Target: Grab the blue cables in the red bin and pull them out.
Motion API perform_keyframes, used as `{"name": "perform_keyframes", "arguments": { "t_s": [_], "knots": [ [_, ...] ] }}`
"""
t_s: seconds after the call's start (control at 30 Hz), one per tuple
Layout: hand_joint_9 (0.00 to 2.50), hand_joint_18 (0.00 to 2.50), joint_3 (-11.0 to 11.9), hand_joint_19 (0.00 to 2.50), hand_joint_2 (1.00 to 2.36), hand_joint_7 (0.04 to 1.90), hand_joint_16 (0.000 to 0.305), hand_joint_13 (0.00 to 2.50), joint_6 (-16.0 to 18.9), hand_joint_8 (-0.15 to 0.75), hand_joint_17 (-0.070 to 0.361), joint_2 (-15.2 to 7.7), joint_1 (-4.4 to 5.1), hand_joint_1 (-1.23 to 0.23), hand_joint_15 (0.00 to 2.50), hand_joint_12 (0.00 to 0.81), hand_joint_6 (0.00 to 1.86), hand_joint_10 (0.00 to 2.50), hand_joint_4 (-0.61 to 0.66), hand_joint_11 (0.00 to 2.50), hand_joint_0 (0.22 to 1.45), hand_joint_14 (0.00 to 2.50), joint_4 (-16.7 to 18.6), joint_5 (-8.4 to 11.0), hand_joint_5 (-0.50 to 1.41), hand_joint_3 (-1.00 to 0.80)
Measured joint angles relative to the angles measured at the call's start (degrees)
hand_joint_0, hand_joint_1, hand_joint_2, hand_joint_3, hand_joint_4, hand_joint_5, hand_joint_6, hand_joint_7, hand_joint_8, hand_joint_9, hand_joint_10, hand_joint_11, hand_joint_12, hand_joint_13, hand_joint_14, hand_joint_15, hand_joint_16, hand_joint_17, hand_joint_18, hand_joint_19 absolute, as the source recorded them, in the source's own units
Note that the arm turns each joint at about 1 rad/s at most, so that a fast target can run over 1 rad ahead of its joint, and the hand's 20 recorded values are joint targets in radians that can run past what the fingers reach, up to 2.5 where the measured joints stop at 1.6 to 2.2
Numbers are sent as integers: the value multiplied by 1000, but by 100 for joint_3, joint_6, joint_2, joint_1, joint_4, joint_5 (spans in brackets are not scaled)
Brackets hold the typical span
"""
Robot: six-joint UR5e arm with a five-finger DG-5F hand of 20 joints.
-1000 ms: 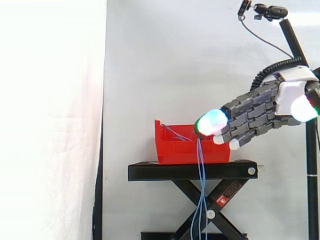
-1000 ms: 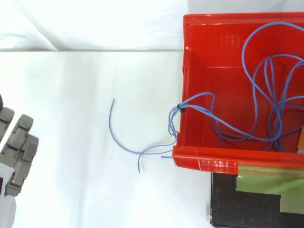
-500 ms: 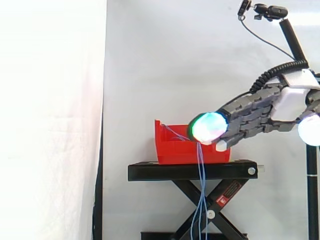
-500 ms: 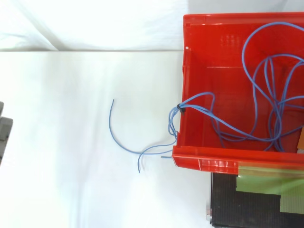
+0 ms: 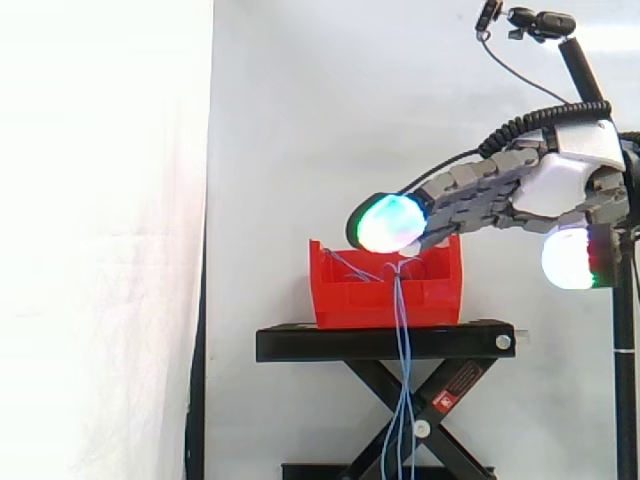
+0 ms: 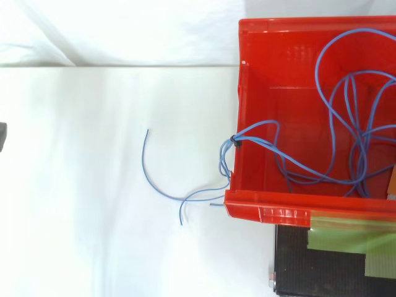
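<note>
Side and top views of 1 moment. The hand [image 5: 565,182] enters from the right edge of the side view and reaches toward the centre of the frame, its fingers [image 5: 470,186] stretched out nearly straight and slanting slightly downward. They hold nothing — the grasp is fully relaxed. The leading pad [image 5: 388,222] glows cyan-green and hangs just above the rim of the red bin [image 5: 385,295], over its middle. A smaller white pad sits lower, close to the rim; whether it touches anything cannot be told. The thumb pad [image 5: 572,262] glows white with a red-green edge and hangs below the palm, well to the right of the bin.

The bin stands on the black stand [image 5: 330,343], a scissor lift, before the white curtain [image 5: 100,240]. The blue cables [image 5: 403,345] rise slightly above the bin's rim in the side view, then drop over its front wall and hang down past the stand's platform to the bottom of the frame.

In the top view the bin occupies the upper right. Most of the cable length lies in wide loops on the bin's floor, toward the right. Several strands gather at a small black tie [image 6: 236,142] on the bin's left wall and spill over it, their loose ends curving across the white surface [image 6: 93,185] in mid-frame.
</note>
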Motion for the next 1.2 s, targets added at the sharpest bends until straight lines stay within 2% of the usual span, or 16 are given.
{"name": "perform_keyframes", "arguments": {
  "t_s": [0.23, 0.53, 0.73, 0.9, 1.03, 1.1, 1.2],
  "knots": [
    [498, 414, 1, 423, 1000, 294, 58, 535, -1082, 247, 131, -177, -8, -857, 331, 371, 11, 14, 162, 345, 691, 13, 327, 13, 355, -1000],
    [488, 483, 7, 457, 1000, 288, 58, 682, -1699, 250, 130, -205, -38, -857, 449, 373, 10, 15, 160, 346, 694, 18, 431, 8, 345, -1000],
    [482, 484, 21, 456, 1000, 284, 57, 681, -1602, 252, 129, -212, -68, -856, 440, 374, 10, 13, 160, 336, 696, 19, 376, -9, 342, -1000],
    [472, 478, 25, 457, 1000, 280, 57, 665, -1534, 249, 129, -277, -31, -854, 435, 377, 10, 15, 158, 340, 698, 18, 345, -128, 339, -1000],
    [469, 475, 78, 465, 1000, 280, 57, 655, -1507, 247, 128, -582, 9, -852, 429, 375, 10, 13, 158, 332, 698, 17, 316, -404, 338, -1000],
    [469, 472, 196, 465, 1000, 281, 57, 655, -1487, 248, 128, -794, 1, -852, 433, 373, 10, 13, 158, 329, 698, 17, 258, -542, 339, -1000],
    [470, 471, 337, 465, 1000, 281, 57, 651, -1459, 249, 128, -962, -17, -852, 437, 375, 10, 15, 156, 331, 698, 17, 98, -697, 339, -1000]
  ]
}}
